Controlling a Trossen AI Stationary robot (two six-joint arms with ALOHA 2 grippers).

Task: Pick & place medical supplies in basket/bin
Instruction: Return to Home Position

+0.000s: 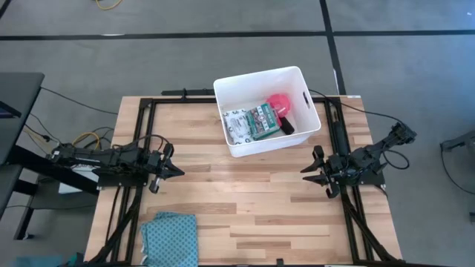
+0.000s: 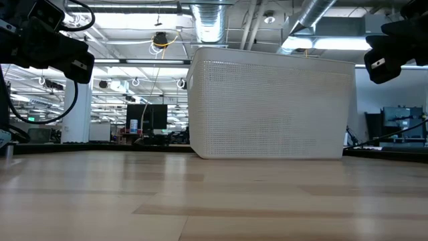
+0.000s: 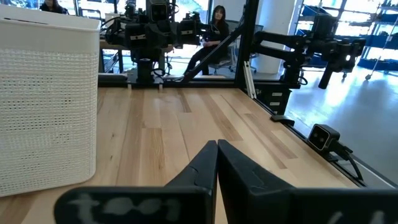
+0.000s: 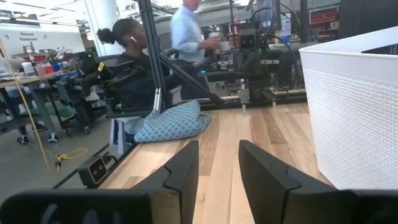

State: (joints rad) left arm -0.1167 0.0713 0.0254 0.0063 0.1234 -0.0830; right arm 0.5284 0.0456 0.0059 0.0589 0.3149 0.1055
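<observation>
Medical supplies: we count four, all inside the bin and none in either gripper.
Contents seen: white patterned packet lying flat; green-and-red pack just beside it and, as far as we can tell, overlapping its edge; pink-red disc toward the far wall; small black piece next to the pack.
Contents not seen: we cannot make out a beige block or a white roll from above.
Bin: white, rectangular, upright at the far middle of the surface, with a fine perforated wall and a slot handle in its side.
Left gripper: at the left edge of the surface, well apart from the bin; fingers pressed together on nothing.
Right gripper: at the right edge, also well apart from the bin; fingers spread and empty.
Other item: teal cloth, folded at the near left corner, not part of the job.
Step in hand: we judge the loading done and the arms retiring to rest.
Next move: we think it calls only for settling each arm into its parked pose, keeping wide of the bin wall, with no further grasp.
</observation>
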